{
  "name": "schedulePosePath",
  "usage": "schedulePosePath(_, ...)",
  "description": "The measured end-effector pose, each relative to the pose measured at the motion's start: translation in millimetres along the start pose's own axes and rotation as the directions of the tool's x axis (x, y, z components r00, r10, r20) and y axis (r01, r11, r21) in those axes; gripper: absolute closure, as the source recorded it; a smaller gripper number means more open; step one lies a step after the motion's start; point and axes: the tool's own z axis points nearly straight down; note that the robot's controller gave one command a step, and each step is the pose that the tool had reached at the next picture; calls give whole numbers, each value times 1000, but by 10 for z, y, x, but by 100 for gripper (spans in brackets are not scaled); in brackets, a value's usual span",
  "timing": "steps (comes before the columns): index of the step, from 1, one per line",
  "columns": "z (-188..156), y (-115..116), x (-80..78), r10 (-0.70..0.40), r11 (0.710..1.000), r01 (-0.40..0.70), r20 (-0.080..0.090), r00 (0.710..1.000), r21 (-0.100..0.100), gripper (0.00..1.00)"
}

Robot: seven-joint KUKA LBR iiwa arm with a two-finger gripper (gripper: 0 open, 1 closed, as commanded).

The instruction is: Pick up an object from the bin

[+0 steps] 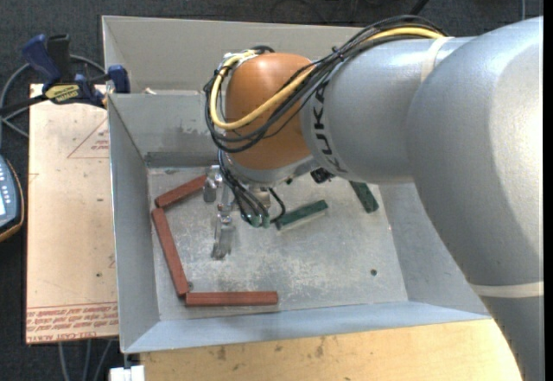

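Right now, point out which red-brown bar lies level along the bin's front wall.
The lowest bar, flat by the bin's front wall. The long bar slants down the left side; the short bar tilts at upper left beside the pincer.

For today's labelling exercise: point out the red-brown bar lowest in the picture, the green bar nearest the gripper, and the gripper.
red-brown bar [232, 298], camera view, middle of its length
green bar [301, 214], camera view, middle of its top face
gripper [223, 246], camera view, its lower tip
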Motion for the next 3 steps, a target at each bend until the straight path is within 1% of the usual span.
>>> schedulePosePath(1, 577, 435, -829, -322, 947, 322, 9, 947, 1, 0)
schedulePosePath(2, 554, 433, -838, -321, 947, 321, 11, 947, 1, 100)
schedulePosePath(3, -769, 41, -583, -293, 956, 293, 19, 956, 2, 100)
